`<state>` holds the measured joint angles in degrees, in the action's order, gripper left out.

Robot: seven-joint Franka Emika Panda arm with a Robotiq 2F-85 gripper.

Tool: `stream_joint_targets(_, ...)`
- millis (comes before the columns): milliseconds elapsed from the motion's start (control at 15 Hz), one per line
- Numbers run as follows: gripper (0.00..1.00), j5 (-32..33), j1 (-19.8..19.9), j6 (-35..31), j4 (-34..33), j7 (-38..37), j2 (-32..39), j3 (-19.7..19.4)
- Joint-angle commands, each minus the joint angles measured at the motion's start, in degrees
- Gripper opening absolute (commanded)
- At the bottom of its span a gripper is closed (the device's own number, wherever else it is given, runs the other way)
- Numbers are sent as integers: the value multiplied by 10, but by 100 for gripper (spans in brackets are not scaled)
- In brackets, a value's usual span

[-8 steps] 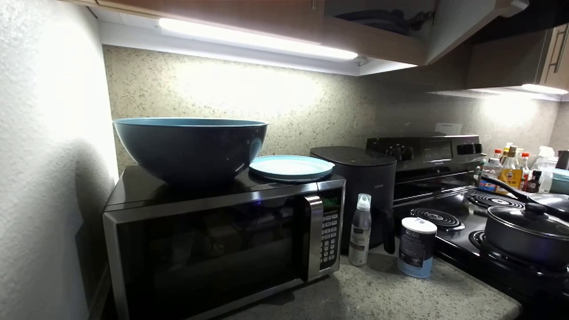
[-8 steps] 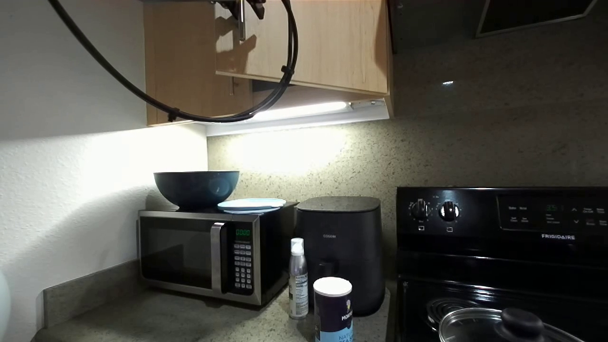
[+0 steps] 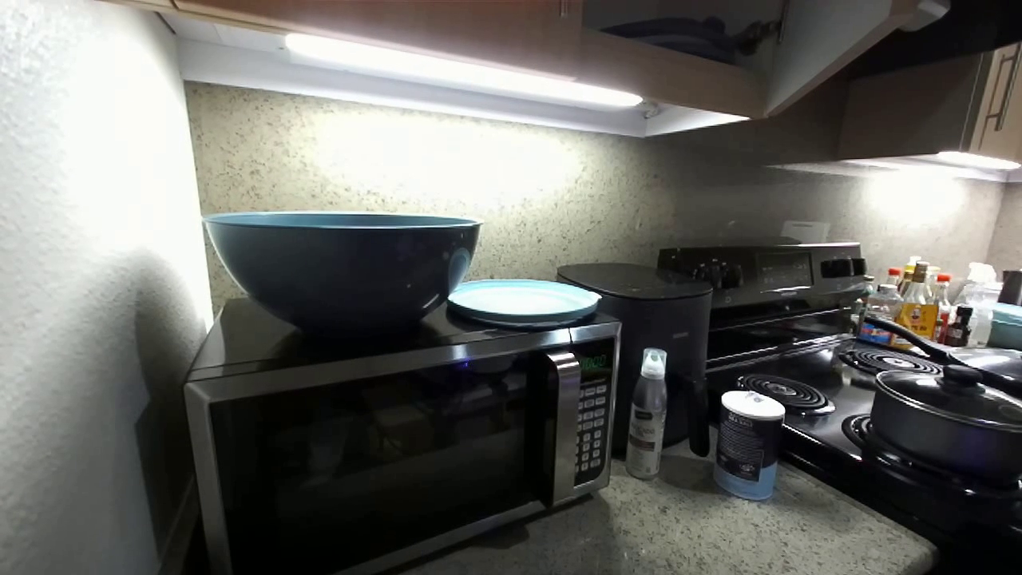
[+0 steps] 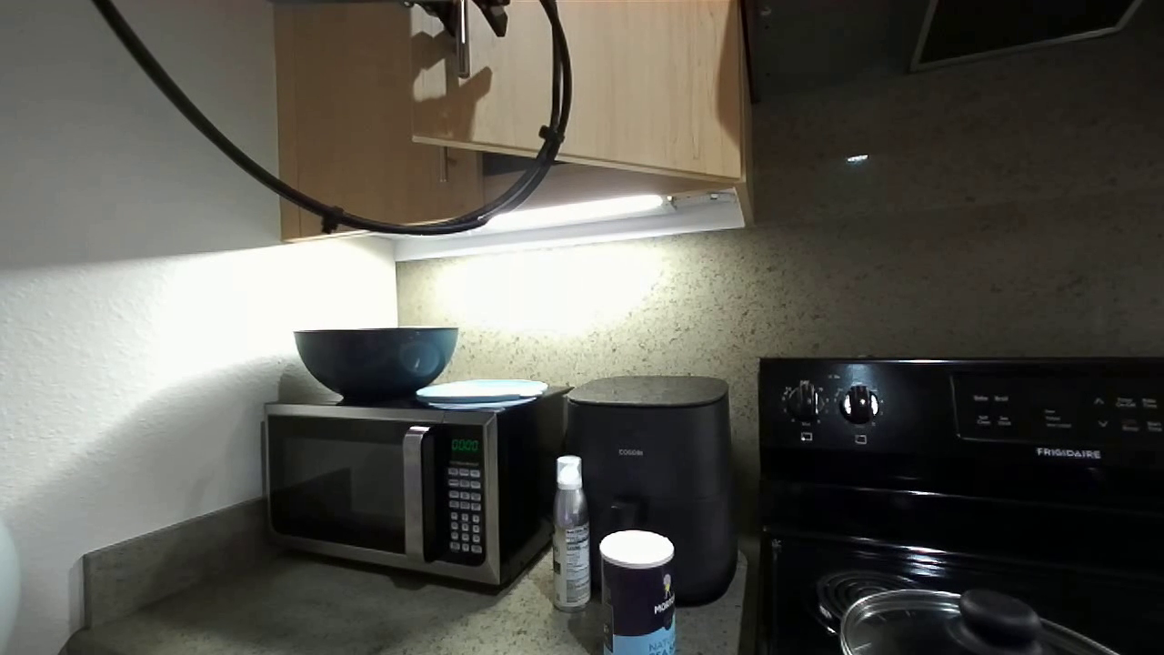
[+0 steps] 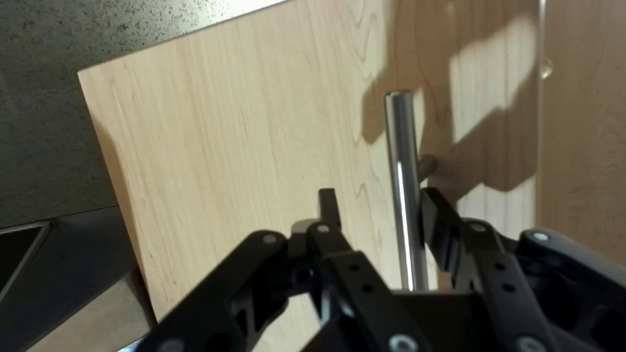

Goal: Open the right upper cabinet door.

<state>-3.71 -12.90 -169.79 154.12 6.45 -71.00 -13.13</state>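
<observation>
The right upper cabinet door [image 5: 234, 146] stands partly open, a light tan panel seen face-on in the wrist view. Its swung-out panel also shows in both exterior views [image 3: 830, 48] [image 4: 627, 82]. A metal bar handle [image 5: 403, 186] runs along its edge. My gripper [image 5: 380, 200] is open with the bar between its fingers; the right finger [image 5: 440, 222] is right against or very near the bar, and the left one stands apart from it. Only the dark fingertips [image 4: 492, 16] show at the top of an exterior view, either side of the handle; the arm is out of frame.
The twin door [image 4: 364, 118] is closed beside it. A black cable [image 4: 200, 136] loops in front of the cabinets. Below stand the microwave [image 4: 346, 482] with a large bowl [image 4: 375, 364], an air fryer [image 4: 655, 491], and a stove [image 4: 909, 509]. A range hood [image 4: 1028, 36] adjoins the cabinet.
</observation>
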Motion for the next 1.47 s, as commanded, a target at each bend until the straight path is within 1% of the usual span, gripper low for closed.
stream_joint_targets(0,73,-2,9,1,-1,-3,-1,5)
stream_joint_targets(133,85,-3,24,-14,5,-9,-11,9)
stream_joint_targets(267,98,-2,29,-15,10,-10,-20,11)
stream_joint_targets(333,99,-3,31,-16,10,-12,-20,12)
stream_joint_targets(600,100,-1,33,-16,9,-12,-16,16)
stream_joint_targets(667,100,-2,1,1,-1,1,0,0)
stream_joint_targets(933,100,-2,1,1,-1,1,0,0)
stream_joint_targets(1200,100,-1,15,-2,-1,-1,-8,2)
stream_joint_targets(1400,100,-1,16,-2,-1,-1,-10,2)
